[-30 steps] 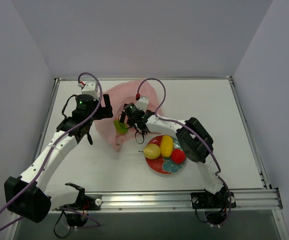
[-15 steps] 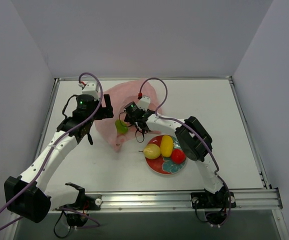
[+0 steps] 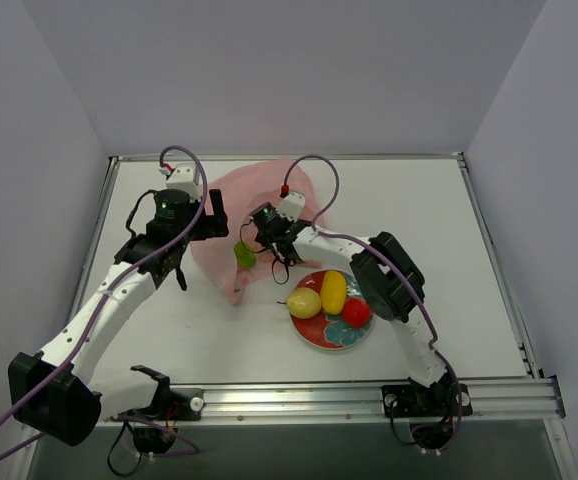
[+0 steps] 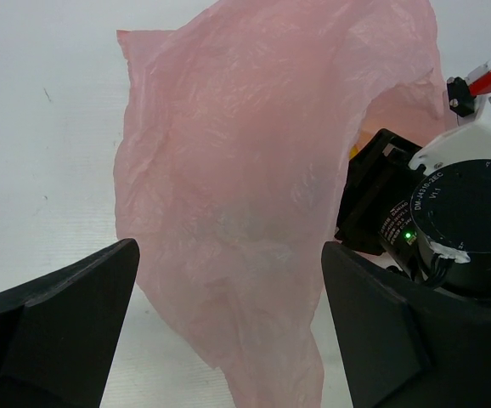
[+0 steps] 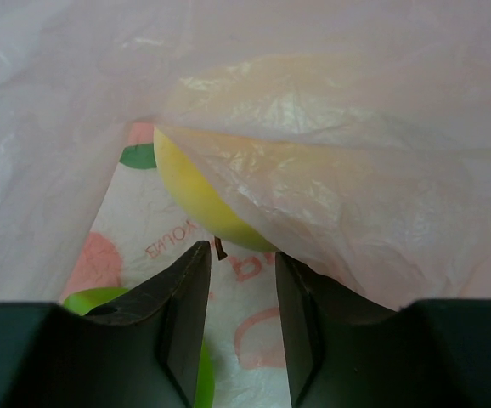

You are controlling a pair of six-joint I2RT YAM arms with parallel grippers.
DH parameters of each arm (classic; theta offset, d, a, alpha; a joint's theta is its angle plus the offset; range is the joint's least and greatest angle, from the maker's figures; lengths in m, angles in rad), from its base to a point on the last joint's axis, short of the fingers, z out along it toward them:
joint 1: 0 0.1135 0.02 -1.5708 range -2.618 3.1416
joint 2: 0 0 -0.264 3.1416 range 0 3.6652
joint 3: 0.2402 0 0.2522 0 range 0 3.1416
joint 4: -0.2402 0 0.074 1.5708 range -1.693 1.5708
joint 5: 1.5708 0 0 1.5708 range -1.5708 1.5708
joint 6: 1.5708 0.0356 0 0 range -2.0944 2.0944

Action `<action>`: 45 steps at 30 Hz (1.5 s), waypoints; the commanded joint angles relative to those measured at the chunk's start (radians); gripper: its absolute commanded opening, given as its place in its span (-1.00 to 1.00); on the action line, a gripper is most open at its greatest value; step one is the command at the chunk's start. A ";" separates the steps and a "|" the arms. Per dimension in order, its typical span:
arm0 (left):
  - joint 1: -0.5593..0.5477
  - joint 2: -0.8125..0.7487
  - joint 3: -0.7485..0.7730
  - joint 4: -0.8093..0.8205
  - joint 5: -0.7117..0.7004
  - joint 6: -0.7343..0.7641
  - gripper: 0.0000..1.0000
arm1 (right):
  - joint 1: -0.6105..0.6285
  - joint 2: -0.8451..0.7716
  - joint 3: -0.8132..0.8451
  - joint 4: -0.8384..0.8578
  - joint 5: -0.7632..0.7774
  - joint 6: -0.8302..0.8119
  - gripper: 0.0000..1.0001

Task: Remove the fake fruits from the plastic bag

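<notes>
Fake fruits are partly removed: three are set on the plate, while a green fruit and a yellow fruit are left at the pink plastic bag. The left tool is spread wide; the right tool is narrowed, and whether anything is gripped cannot be told.

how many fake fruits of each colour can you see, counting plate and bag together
yellow: 3 (pear and lemon on the plate, yellow fruit inside the bag)
red: 1 (red fruit on the plate)
green: 1 (green fruit at the bag)
total: 5
</notes>
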 commanded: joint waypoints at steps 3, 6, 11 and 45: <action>-0.011 -0.030 0.031 -0.003 -0.007 0.020 0.75 | -0.007 0.000 0.017 -0.012 0.082 0.034 -0.38; -0.012 -0.029 0.034 -0.004 -0.007 0.022 0.75 | -0.007 0.000 0.012 -0.012 0.086 0.040 -0.40; -0.012 -0.034 0.033 -0.004 -0.007 0.022 0.75 | -0.008 -0.002 0.002 -0.012 0.093 0.058 -0.48; -0.025 -0.037 0.037 -0.007 -0.015 0.032 0.75 | -0.030 -0.100 -0.069 -0.012 0.172 0.006 -1.00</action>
